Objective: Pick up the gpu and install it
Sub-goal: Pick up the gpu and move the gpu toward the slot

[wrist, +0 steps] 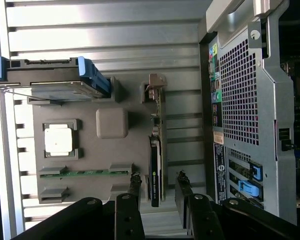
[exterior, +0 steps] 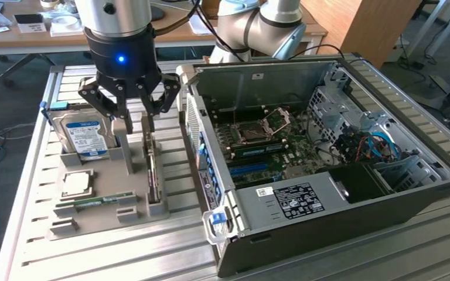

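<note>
pincer (wrist: 158,177) astride upright gpu (wrist: 155,155), jaws apart

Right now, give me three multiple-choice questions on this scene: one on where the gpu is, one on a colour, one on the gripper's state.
1. Where is the gpu?
A. On edge in the gray tray, outside the computer case.
B. Plugged in inside the case.
C. Flat on top of the case.

2. What colour is the memory stick in the tray?
A. Red.
B. Green.
C. White.

3. How is the gripper?
A. Shut on the gpu.
B. Shut on the memory stick.
C. Open over the gpu, a finger to each side.

Answers:
1 A, the card stands in the tray's slot.
2 B, its long face shows green.
3 C, gaps show between the fingers and the card.
</note>
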`<state>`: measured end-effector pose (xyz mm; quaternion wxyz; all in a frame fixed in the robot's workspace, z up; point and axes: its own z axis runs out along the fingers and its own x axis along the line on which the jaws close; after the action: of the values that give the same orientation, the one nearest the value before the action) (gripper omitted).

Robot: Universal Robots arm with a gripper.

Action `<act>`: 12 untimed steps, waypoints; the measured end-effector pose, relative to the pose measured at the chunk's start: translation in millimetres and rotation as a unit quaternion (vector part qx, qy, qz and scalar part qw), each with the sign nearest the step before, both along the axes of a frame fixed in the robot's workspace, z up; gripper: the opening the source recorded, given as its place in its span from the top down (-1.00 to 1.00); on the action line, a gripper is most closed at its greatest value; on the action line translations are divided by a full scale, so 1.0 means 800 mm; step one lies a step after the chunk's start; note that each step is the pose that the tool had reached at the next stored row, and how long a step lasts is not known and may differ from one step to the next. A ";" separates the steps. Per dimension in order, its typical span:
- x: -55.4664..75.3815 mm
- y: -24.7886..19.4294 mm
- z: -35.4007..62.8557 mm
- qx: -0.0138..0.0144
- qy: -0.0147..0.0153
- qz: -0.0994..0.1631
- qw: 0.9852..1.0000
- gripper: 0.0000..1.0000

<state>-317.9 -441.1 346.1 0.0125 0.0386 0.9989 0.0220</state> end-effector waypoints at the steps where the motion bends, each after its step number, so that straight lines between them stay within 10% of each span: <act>1: 0.000 0.0000 0.000 0.000 0.000 0.000 1.000 0.17; 12: 0.000 0.0000 -0.022 0.000 0.000 0.000 1.000 0.17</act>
<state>-318.0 -441.1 328.6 0.0125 0.0386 0.9989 0.0219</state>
